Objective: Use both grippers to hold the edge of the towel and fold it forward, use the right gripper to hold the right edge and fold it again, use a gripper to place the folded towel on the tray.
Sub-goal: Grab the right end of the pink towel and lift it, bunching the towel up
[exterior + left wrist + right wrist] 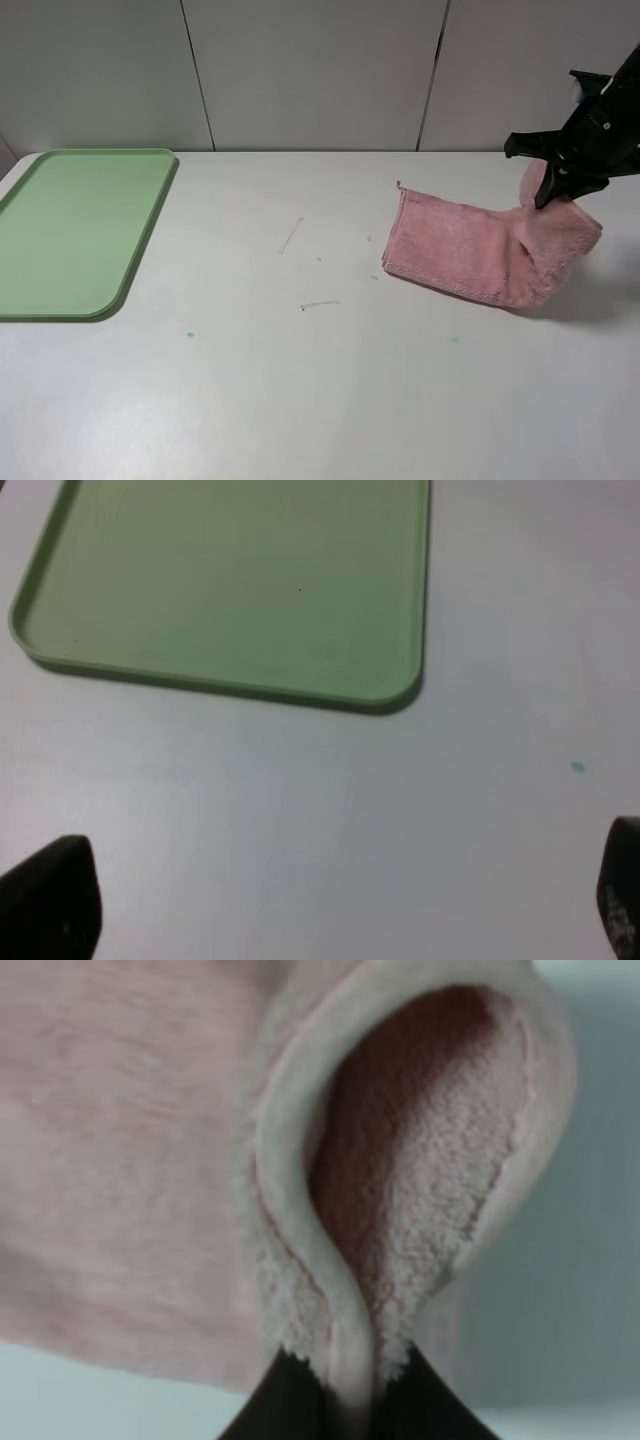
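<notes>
Exterior high view, left to right. Green tray [80, 220] sits at the left edge of frame with nothing on it, so placing is not done. Only the left wrist view shows the left claw [335, 905]: jaws spread wide, nothing between them, over bare table near a rounded tray corner.

Pink towel [470, 255] lies right of centre, well apart from the tray. It looks like a doubled strip, so I judge the first forward fold done.

At far right the right claw [548, 198] is pinched tight on the towel's right edge [345, 1350] and holds it up off the table. Right wrist view shows the hem clamped between the black jaws, with the cloth curling into a loop. Second fold looks begun but not laid over; the carry to the tray is left.

Surface: white table [300, 390], faint scratches [290, 236] mid-frame, small teal specks [189, 333] lower down. Room: pale wall panels [310, 70] with dark seams across the top of frame.
</notes>
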Tool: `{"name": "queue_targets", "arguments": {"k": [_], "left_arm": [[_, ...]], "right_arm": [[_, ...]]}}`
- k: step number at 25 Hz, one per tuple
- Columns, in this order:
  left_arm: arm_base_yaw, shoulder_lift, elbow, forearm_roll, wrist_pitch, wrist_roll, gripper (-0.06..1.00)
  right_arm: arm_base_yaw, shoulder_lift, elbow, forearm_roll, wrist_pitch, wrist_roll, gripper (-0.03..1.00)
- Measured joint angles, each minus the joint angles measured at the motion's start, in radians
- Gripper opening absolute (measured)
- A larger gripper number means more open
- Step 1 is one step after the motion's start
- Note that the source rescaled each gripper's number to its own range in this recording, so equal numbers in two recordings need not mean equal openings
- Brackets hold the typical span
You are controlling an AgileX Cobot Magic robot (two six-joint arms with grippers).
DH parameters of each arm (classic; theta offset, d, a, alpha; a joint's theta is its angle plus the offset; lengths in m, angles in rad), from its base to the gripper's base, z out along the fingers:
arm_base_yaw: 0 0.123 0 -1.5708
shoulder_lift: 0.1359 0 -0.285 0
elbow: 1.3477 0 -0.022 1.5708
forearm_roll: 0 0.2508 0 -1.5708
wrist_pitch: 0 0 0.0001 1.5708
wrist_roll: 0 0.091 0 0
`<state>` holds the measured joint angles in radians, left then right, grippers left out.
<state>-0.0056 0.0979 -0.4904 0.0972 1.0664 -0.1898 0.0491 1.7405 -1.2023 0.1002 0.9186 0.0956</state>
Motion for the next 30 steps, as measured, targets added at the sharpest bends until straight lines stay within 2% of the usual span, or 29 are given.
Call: {"name": "queue_targets", "arguments": {"k": [12, 30], "left_arm": [[0.000, 0.000, 0.000, 0.000, 0.000, 0.000, 1.00], [0.000, 0.000, 0.000, 0.000, 0.000, 0.000, 1.00]], "right_arm": [[0.120, 0.000, 0.000, 0.092, -0.103, 0.000, 0.06], [0.188, 0.094, 0.000, 0.149, -0.255, 0.001, 0.06]]}}
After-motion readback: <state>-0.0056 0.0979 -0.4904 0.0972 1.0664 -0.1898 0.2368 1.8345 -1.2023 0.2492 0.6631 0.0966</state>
